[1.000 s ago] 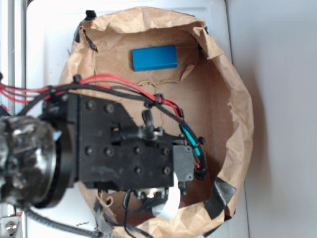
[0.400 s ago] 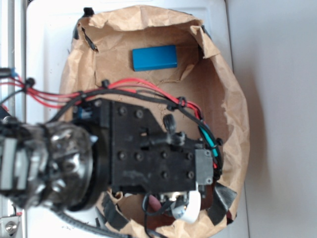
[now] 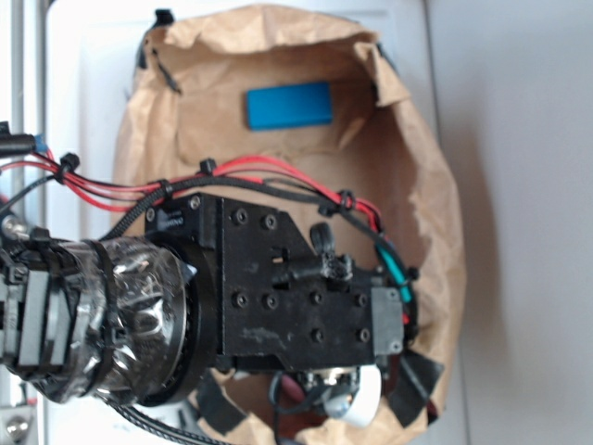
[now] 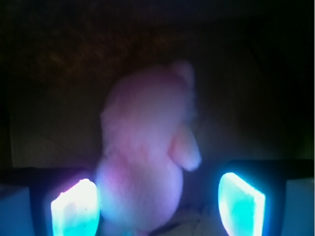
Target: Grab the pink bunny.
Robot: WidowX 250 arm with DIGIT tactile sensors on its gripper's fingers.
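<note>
The brown paper bag (image 3: 435, 213) lies opened out on a white surface (image 3: 93, 83), and its crumpled walls stand up all round, so the free room is the bag's floor alone. The far wall rises behind the blue block (image 3: 288, 105), which lies flat near that far edge, well apart from the arm. The right wall curves close beside the arm's black wrist housing (image 3: 278, 292), leaving only a thin strip of floor between them. At the near edge the paper is torn and patched with black tape (image 3: 417, 380), and the arm's tip sits just beside that rim. The middle of the floor, between block and arm, is open.

The arm reaches in from the left, its foil-wrapped joint (image 3: 111, 315) over the bag's left wall and the housing over the near half of the floor. Red and black cables (image 3: 232, 171) run along its far side.

In the wrist view the gripper (image 4: 157, 204) is spread, its two glowing pads (image 4: 74, 209) wide apart. The pink bunny (image 4: 147, 162) stands between them in the dark, closer to the left pad and seemingly touching it, with a clear gap to the right pad. It is blurred; its fuzzy body fills the middle of that view
</note>
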